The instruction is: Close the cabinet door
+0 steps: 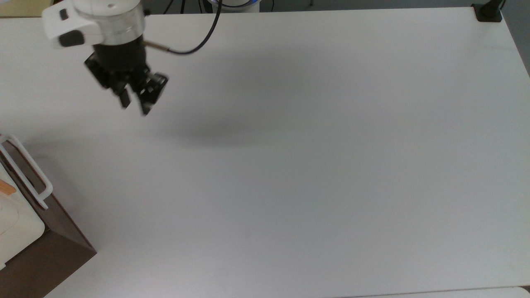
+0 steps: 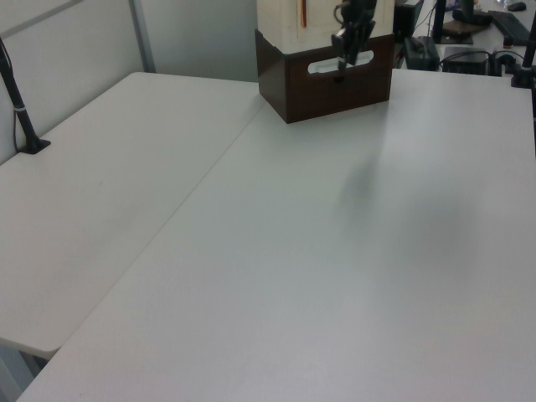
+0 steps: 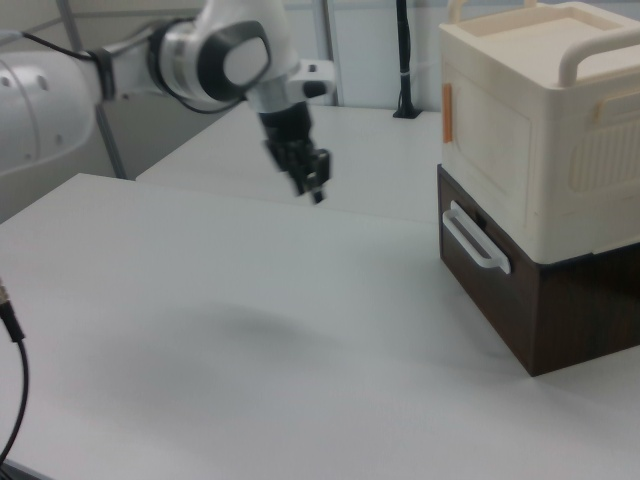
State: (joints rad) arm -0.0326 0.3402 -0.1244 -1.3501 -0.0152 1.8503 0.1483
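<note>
Your white table (image 1: 310, 165) takes up most of the top view and carries nothing but the cabinet. The cabinet (image 3: 545, 170) stands at the right of the right view, a cream box stacked on a dark brown base (image 3: 560, 310) that has a white bar handle (image 3: 475, 240).

The cabinet door (image 3: 488, 135) is the dark brown front below the cream box, at the right of the right view, with the white bar handle on it. It appears to lie flush with the brown base, so you can judge the closing as most likely done; in the left view the same panel (image 2: 285, 21) sits at the top centre and shows no gap that you can make out.

The gripper (image 1: 134, 99) hangs in the upper left of the top view, well apart from the cabinet, above bare table. Its two fingers stand a little apart with nothing between them. What seems left for you is only clearing the arm away.
</note>
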